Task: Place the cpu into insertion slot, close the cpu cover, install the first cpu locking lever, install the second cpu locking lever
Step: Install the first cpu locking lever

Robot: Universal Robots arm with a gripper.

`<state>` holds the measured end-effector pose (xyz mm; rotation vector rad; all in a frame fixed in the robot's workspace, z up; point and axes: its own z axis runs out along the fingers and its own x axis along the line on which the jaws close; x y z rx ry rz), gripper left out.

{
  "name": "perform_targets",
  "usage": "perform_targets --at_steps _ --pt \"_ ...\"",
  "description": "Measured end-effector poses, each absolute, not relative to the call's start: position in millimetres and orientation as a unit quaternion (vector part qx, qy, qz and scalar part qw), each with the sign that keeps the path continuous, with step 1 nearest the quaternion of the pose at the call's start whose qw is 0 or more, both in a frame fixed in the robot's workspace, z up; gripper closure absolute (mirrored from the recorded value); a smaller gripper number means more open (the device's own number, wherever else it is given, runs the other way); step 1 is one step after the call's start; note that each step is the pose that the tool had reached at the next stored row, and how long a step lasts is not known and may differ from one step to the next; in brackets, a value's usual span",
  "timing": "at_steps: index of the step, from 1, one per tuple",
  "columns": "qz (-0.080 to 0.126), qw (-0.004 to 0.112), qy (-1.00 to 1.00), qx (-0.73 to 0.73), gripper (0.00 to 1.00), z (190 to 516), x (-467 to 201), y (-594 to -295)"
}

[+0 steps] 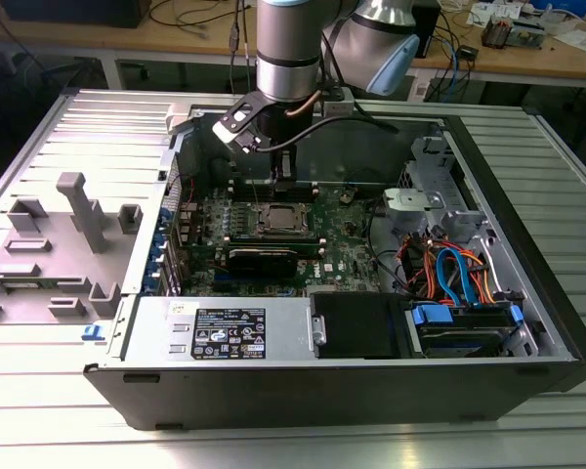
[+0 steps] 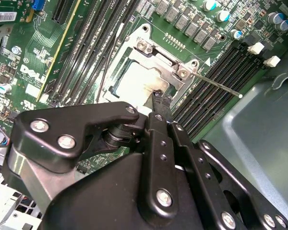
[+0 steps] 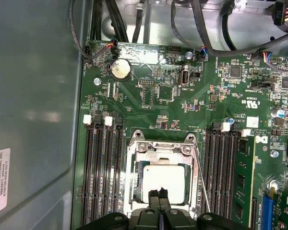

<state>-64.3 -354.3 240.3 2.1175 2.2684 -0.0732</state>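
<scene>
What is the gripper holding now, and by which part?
Nothing is held: the gripper is shut empty, its tips over the cpu lying under the cpu cover.

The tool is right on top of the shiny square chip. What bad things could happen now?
1. The tips of the black tool sit right at the edge of the flat silver-grey square chip and its thin silver metal frame cover. Pressing hard or off-centre might scratch the chip or bend the frame.
2. The thin silver wire lever sticks out unlatched over the long black memory slots. The tool could slip off it or snag there.
</scene>
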Motion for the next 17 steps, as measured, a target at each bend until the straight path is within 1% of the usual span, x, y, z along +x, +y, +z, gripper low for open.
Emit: perform_targets --at_steps 5,8,17 --pt "-0.024 0.019 0.731 0.682 0.89 241.4 -64.2 -354.2" --pt "-0.024 0.019 0.731 0.682 0.89 248.6 -64.3 -354.3" --pt "-0.022 0.021 0.78 0.625 0.89 248.8 -65.5 -354.3"
